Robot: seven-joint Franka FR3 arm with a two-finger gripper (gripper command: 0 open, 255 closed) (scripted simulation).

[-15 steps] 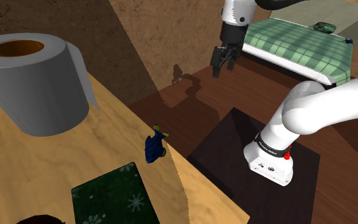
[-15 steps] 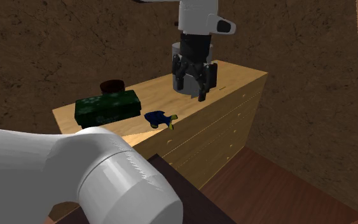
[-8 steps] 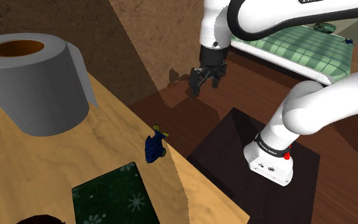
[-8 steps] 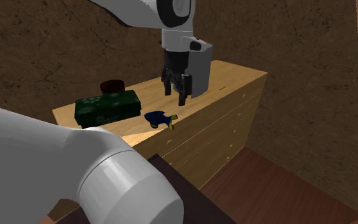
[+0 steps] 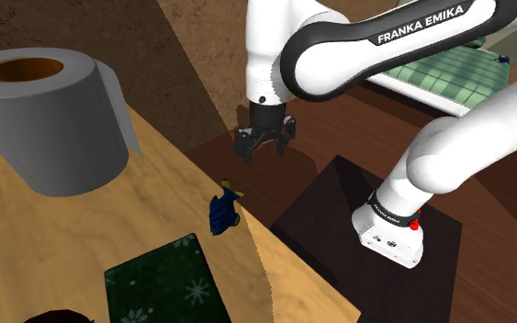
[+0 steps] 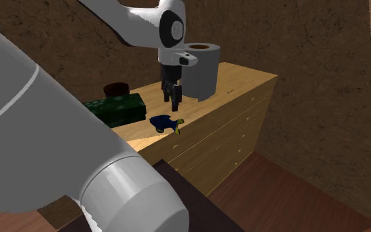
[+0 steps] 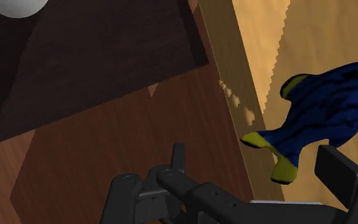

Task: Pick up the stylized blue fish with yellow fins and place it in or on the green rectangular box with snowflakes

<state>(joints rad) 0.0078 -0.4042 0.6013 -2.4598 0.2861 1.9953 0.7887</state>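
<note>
The blue fish with yellow fins (image 5: pixel 221 211) lies on the wooden dresser top, close to its edge, a short way from the dark green snowflake box (image 5: pixel 164 284). In the second exterior view the fish (image 6: pixel 165 122) sits just right of the box (image 6: pixel 114 109). My gripper (image 5: pixel 261 147) hangs open and empty above the fish, toward the shoulder view's right, out past the dresser edge. In the second exterior view the gripper (image 6: pixel 171 97) hovers just above the fish. In the wrist view the fish (image 7: pixel 323 111) lies ahead of my gripper (image 7: pixel 255 156), near one finger and untouched.
A large grey paper roll (image 5: pixel 50 119) stands on the dresser (image 6: pixel 243 86) beyond the fish. A dark round bowl (image 6: pixel 116 87) sits behind the box. The stand (image 5: pixel 366 239) and dark wooden floor lie below the dresser edge. A green bed (image 5: pixel 449 73) is farther back.
The arm has swung toward the shoulder view's left and lowered, bringing the open gripper from near the bed to just above the fish. Fish and box have not moved.
</note>
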